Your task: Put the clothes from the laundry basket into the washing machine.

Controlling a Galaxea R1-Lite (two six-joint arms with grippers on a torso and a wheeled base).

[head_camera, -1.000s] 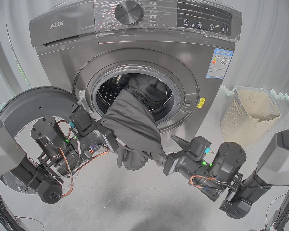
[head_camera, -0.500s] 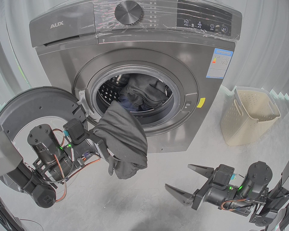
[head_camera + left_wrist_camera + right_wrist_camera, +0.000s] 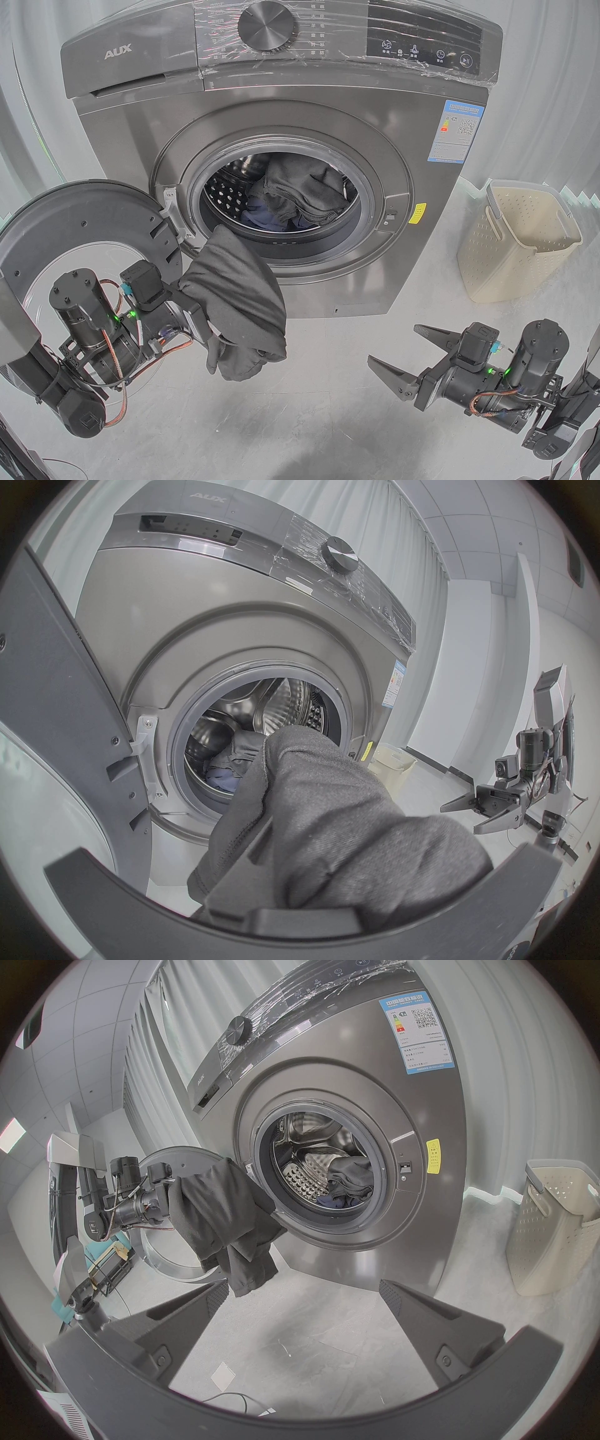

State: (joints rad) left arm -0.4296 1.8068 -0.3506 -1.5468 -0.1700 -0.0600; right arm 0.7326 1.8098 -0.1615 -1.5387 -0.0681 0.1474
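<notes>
Dark garment (image 3: pixel 240 300) hangs over left gripper (image 3: pixel 212 325), outside washer (image 3: pixel 400 125), just below its opening. Cloth hides grip: garment held. Right gripper (image 3: pixel 394 345) spread, empty. Step: loading. Next: lift garment, push deep into drum (image 3: pixel 225 187).

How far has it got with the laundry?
Some clothes already lie in the washing machine. One dark garment hangs from the left arm's jaws, outside the opening. The right jaws are open, empty. The laundry basket looks empty, so this may be the last.
</notes>
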